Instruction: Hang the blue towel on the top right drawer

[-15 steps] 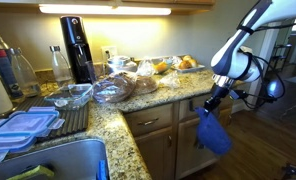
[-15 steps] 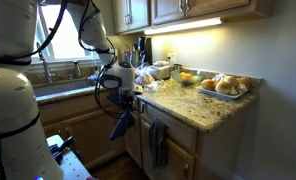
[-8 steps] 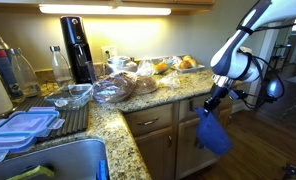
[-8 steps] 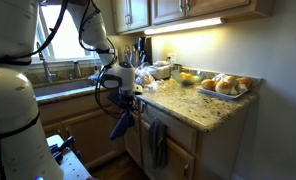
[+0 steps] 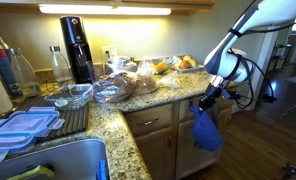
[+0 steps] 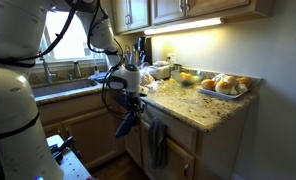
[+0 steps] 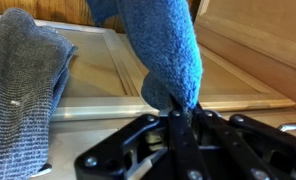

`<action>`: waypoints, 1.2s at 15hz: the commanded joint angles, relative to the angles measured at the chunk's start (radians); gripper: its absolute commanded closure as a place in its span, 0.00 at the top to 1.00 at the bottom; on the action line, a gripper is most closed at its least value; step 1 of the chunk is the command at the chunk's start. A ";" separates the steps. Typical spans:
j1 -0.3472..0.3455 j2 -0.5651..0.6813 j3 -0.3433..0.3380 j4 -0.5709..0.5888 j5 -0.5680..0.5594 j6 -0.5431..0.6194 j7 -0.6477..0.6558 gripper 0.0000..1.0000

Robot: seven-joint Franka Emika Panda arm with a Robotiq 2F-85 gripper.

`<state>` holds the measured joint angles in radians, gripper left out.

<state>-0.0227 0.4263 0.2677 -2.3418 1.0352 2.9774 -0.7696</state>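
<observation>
My gripper (image 5: 205,103) is shut on the top of the blue towel (image 5: 205,132), which hangs limp below it in front of the oak cabinets. Both also show in an exterior view, gripper (image 6: 129,100) above towel (image 6: 126,122). In the wrist view the towel (image 7: 166,45) rises from between my closed fingertips (image 7: 178,116). Oak drawer fronts run under the counter edge. The one nearest my gripper (image 5: 185,108) is partly hidden by it, and I cannot make out its pull.
A darker slate-blue towel (image 6: 158,143) hangs on the cabinet front just beside my gripper, at the left of the wrist view (image 7: 23,90). The granite counter (image 5: 148,98) holds food trays, bowls and bottles. An oak cabinet door (image 7: 98,75) lies behind the towel.
My gripper has moved closer to the cabinet fronts with the blue towel still hanging from it.
</observation>
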 commanded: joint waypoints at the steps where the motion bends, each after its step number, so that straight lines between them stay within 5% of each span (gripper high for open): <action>1: -0.033 0.052 0.011 0.037 0.020 -0.018 -0.028 0.05; 13: -0.069 0.216 0.017 0.173 0.022 0.003 -0.058 0.06; 14: -0.070 0.226 0.015 0.181 0.019 0.002 -0.052 0.36; 18: -0.067 0.228 0.018 0.180 0.015 0.013 -0.048 0.55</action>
<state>-0.0728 0.6646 0.2689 -2.1548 1.0352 2.9768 -0.7898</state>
